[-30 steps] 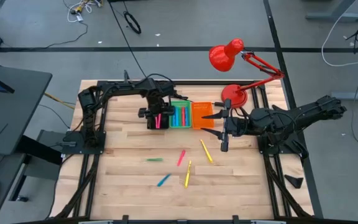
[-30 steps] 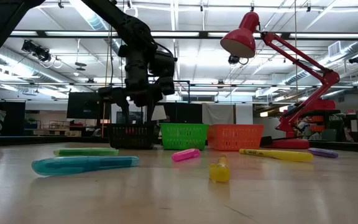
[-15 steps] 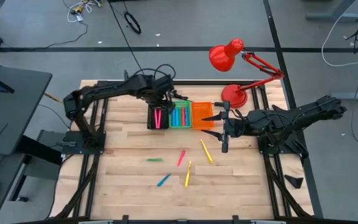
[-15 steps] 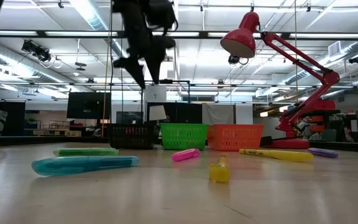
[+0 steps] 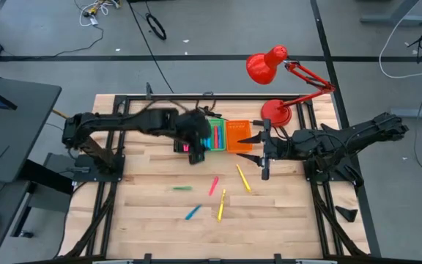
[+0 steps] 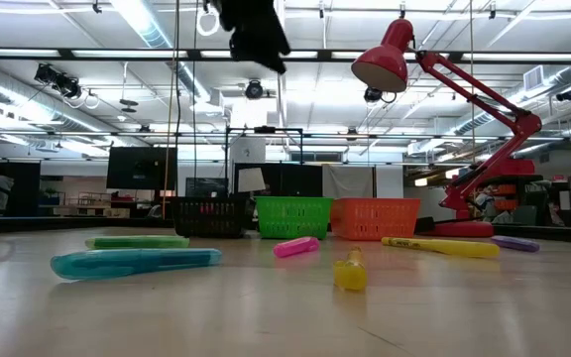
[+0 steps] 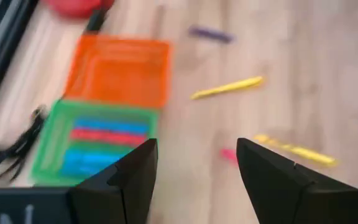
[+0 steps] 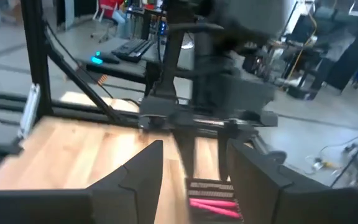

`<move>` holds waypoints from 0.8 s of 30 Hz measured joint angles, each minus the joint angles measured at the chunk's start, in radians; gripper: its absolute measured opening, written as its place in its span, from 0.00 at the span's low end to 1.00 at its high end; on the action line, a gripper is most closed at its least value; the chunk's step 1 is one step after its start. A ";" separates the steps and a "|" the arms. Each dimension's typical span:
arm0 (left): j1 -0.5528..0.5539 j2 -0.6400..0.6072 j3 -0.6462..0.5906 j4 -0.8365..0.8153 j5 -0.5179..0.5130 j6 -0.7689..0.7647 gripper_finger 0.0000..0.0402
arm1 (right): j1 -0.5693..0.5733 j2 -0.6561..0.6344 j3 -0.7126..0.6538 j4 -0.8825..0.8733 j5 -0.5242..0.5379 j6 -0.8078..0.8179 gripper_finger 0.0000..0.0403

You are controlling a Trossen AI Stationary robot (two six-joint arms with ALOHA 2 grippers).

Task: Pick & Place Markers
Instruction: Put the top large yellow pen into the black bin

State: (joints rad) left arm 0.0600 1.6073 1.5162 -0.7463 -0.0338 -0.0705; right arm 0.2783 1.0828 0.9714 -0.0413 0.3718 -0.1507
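Note:
Five markers lie loose on the wood in the high view: a green one (image 5: 182, 188), a pink one (image 5: 213, 185), two yellow ones (image 5: 242, 178) (image 5: 221, 204) and a blue one (image 5: 192, 213). A purple marker (image 7: 211, 34) shows in the left wrist view. More pink markers (image 8: 213, 202) lie in the black bin (image 5: 182, 138), and blue and pink ones in the green bin (image 5: 212, 136). My left gripper (image 7: 194, 168) hangs open and empty high above the black bin's near side (image 5: 195, 147). My right gripper (image 5: 264, 152) waits open beside the orange bin (image 5: 239, 136).
The three bins stand in a row at the table's far middle. A red desk lamp (image 5: 269, 66) has its base (image 5: 275, 111) at the far right corner, behind my right arm. Bare wood lies around the loose markers toward the near edge.
My left gripper has risen from low over the black bin to high above it, nearing the top of the low view, and has drifted a little toward the near edge. The left arm's base link has swung toward the table's left. My right arm has kept still.

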 joint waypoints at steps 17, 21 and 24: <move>-0.134 -0.294 -0.565 0.897 0.020 -0.155 0.56 | -0.012 0.036 0.002 -0.030 0.012 0.369 0.45; -0.153 -0.320 -0.574 0.949 0.012 -0.155 0.56 | -0.026 0.053 0.002 -0.062 0.010 0.431 0.45; -0.161 -0.325 -0.575 1.004 0.006 -0.148 0.56 | -0.035 0.061 0.001 -0.089 0.005 0.472 0.45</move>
State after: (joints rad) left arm -0.1010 1.2827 0.9417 0.2574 -0.0273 -0.2183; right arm 0.2430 1.1438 0.9722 -0.1307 0.3770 0.3208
